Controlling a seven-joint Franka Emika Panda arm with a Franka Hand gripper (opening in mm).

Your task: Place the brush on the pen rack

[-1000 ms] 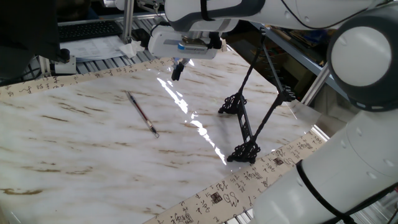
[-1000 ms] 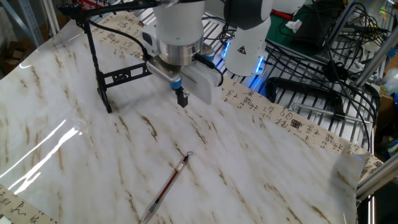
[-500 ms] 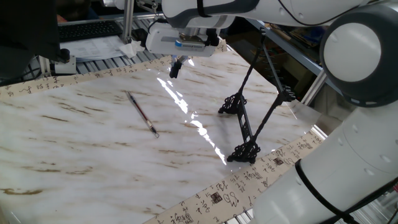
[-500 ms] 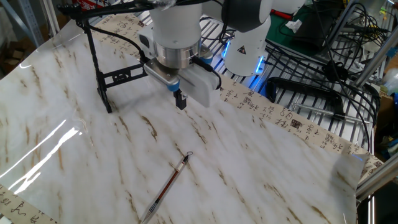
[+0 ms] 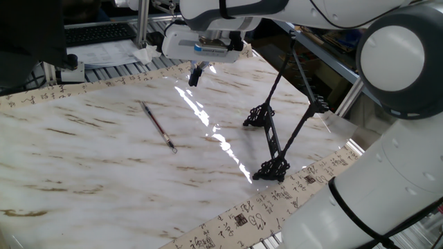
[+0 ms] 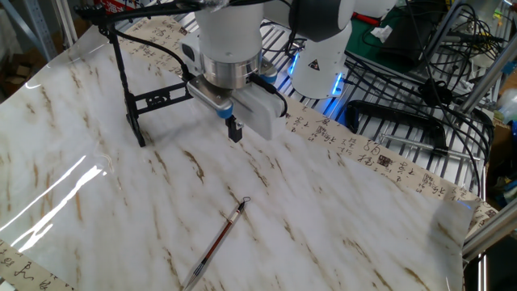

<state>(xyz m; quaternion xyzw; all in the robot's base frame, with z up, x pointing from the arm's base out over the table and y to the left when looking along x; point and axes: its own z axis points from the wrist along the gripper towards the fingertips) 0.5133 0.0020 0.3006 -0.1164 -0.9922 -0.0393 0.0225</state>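
The brush [image 5: 157, 126] lies flat on the marble table, a thin dark reddish shaft with its small loop toward the near side; it also shows in the other fixed view [image 6: 215, 242], loop end up. The black pen rack [image 5: 274, 135] stands to the right of it; in the other fixed view [image 6: 137, 93] it stands at the back left. My gripper [image 5: 195, 77] hangs above the table's far edge, apart from both brush and rack, and holds nothing. Its dark fingers [image 6: 235, 131] sit close together, so it looks shut.
A patterned paper strip [image 5: 239, 220] borders the marble table [image 5: 104, 180]. A keyboard [image 5: 100, 32] and aluminium frame lie beyond the far edge. Wire racks and cables [image 6: 404, 113] stand to the right in the other fixed view. A bright glare streak [image 5: 208, 128] crosses the table.
My gripper has shifted slightly to the left over the last second. The brush and the rack have not moved.
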